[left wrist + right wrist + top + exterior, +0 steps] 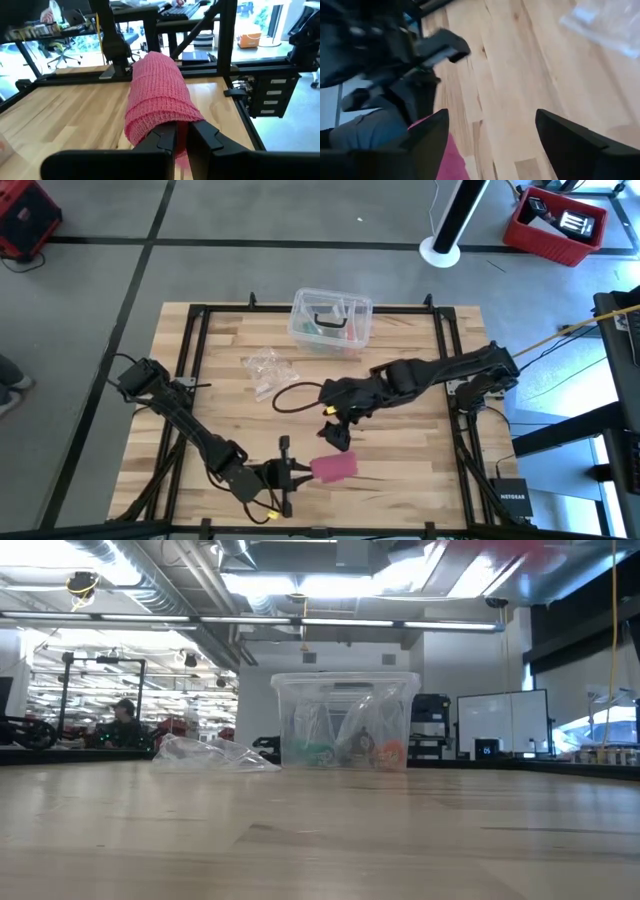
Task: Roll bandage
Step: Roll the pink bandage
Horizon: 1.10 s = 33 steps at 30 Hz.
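The bandage point(335, 468) is a stubby pink knitted roll near the table's front edge, seen large in the left wrist view point(157, 95). My left gripper point(306, 471) reaches in from the table's left and is shut on the roll's left end. My right gripper point(336, 434) hovers just behind and above the roll. It is open, with nothing between its fingers point(427, 135). A strip of the pink bandage point(449, 161) shows beside one of its fingers. Neither gripper shows in the low view. My left gripper pinches the roll's near end point(175, 125) between its two fingers point(162, 140). The fingers come about level from the table's left and lie along the roll. The roll sticks out beyond them toward the table's right. Its underside is well clear of the table.
A clear plastic box point(331, 320) with small items stands at the table's far middle. A crumpled clear wrapper point(268, 370) lies in front of it to the left. A dark cord loop point(295, 396) hangs from my right arm above mid-table. A black metal frame point(190, 350) edges the wooden top.
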Each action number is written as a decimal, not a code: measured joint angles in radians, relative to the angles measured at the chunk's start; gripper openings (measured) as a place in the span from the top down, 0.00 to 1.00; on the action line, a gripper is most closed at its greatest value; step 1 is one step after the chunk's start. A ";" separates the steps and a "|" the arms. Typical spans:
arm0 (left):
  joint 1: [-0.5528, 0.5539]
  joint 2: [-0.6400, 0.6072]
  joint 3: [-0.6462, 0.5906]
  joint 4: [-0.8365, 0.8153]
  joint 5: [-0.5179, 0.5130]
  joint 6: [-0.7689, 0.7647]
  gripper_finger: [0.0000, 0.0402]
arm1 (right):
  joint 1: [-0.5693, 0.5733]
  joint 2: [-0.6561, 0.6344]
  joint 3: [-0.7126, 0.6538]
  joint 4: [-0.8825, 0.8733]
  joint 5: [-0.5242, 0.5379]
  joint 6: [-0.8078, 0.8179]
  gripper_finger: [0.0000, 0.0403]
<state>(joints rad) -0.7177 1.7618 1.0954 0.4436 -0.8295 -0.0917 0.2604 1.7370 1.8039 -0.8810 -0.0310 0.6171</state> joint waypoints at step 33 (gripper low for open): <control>-0.015 -0.139 0.000 0.088 0.010 0.286 0.96 | 0.601 -0.135 -0.610 0.359 1.263 -0.165 0.33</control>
<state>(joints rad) -0.7323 1.6230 1.0954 0.5315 -0.8193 0.1939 0.8617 1.6018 1.1934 -0.5220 1.2325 0.4518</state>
